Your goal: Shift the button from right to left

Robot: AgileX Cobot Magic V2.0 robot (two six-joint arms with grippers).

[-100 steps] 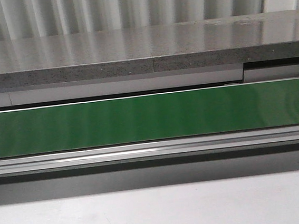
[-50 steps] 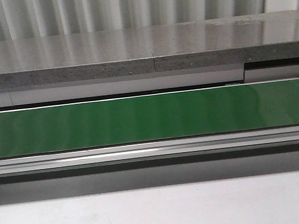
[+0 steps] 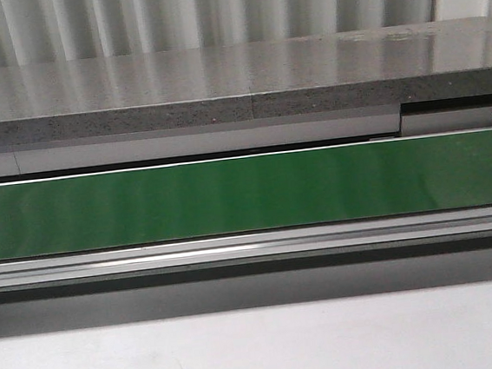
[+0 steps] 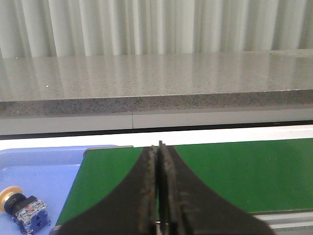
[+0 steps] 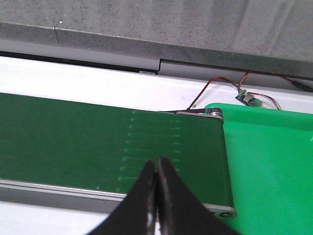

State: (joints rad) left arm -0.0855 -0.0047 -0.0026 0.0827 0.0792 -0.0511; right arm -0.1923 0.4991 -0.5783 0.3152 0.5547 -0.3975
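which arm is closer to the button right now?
Left. Its wrist view shows the button lying on the blue tray beside the belt end, near the shut left gripper. The right gripper, also shut, sees only belt and a green tray.

Button (image 4: pixel 23 211) block partly cut off by frame edge; front view lacks it.

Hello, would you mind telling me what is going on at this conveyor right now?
Nothing is being handled at this moment. Both the left gripper and the right gripper are shut and empty, poised above the green belt, which carries nothing in the front view. The button lies on its side in a blue tray past the belt's end, seen only in the left wrist view.
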